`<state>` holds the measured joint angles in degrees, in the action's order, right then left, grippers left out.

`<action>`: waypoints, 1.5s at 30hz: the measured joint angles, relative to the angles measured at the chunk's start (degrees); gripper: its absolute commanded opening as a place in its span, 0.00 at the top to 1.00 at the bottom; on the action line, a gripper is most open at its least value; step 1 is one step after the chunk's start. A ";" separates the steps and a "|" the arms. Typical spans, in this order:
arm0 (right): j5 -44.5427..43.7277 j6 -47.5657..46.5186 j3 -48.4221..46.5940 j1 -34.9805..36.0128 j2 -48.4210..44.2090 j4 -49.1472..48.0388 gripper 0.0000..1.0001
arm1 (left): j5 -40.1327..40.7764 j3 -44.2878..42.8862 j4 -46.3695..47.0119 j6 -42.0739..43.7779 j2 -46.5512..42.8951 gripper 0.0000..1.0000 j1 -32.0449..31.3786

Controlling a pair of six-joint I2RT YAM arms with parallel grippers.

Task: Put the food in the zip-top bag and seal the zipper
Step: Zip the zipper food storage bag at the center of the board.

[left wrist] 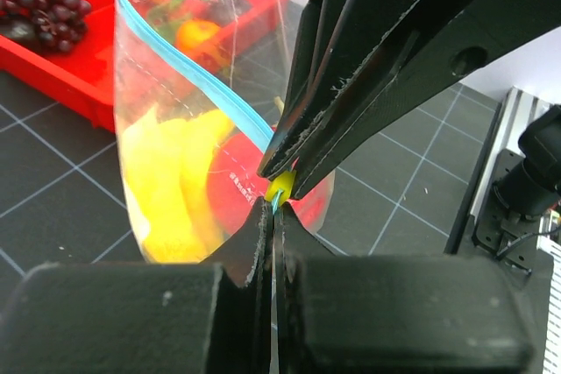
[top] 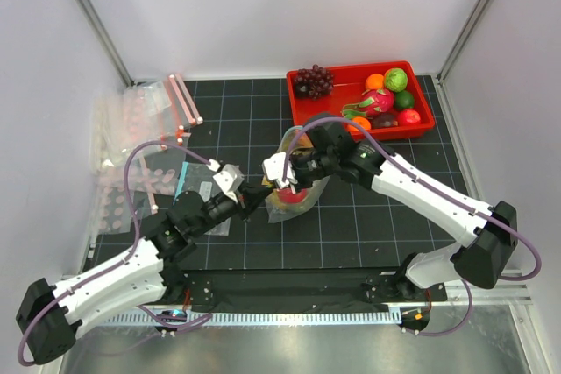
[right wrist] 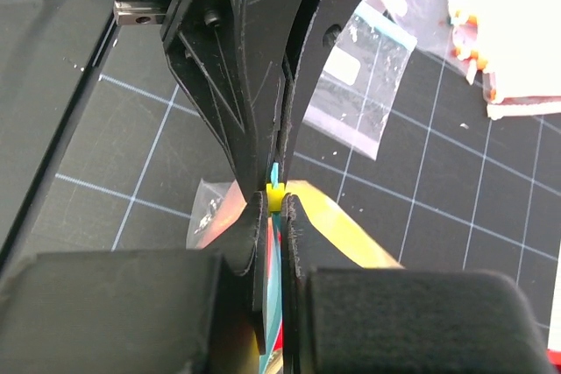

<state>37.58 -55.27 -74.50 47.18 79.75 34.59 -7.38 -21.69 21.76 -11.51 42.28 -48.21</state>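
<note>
From above, my left gripper [top: 259,192] and right gripper [top: 282,179] meet at the left end of the clear soft plastic zip-top bag [top: 314,190]. The bag stands in the middle of the dark gridded desk [top: 351,234], near the red plastic tray [top: 421,126]. Through my left wrist camera, my left gripper is clenched on the bag's end edge. A yellow toy banana [left wrist: 166,181] and a small red round fruit [left wrist: 232,194] lie inside, but I cannot make out the green melon. The narrow teal-blue zipper strip [left wrist: 188,72] gapes in a wide loop, so I judge the filling largely done and the sealing barely begun. From my right wrist, my right gripper is clamped on the strip's end, at a small yellow tab [right wrist: 274,200].
</note>
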 measured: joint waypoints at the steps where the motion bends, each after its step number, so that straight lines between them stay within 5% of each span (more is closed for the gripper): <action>1: 0.09 0.09 0.00 0.09 0.00 -0.35 0.99 | 0.37 0.09 -0.24 -0.02 -0.57 1.00 0.00; 18: -2.78 5.97 -0.92 0.81 0.00 -4.52 0.99 | 13.77 4.50 -2.58 -1.55 -14.93 1.00 -0.59; 32: -14.12 16.72 -1.75 -0.52 -3.10 1.38 0.99 | 41.27 6.10 -7.85 -3.58 -24.11 0.99 -0.04; 38: -13.27 18.10 -0.48 -0.52 -6.58 1.57 0.99 | 33.75 6.99 -4.76 -2.29 -21.73 0.39 0.00; 45: -9.46 17.25 0.17 -0.52 -6.73 1.66 0.99 | 14.99 4.02 -2.73 0.37 -8.92 0.18 0.00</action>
<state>28.12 -38.02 -74.32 46.65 73.01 36.25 7.62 -17.67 19.03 -11.14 33.36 -48.21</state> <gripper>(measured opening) 0.081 0.792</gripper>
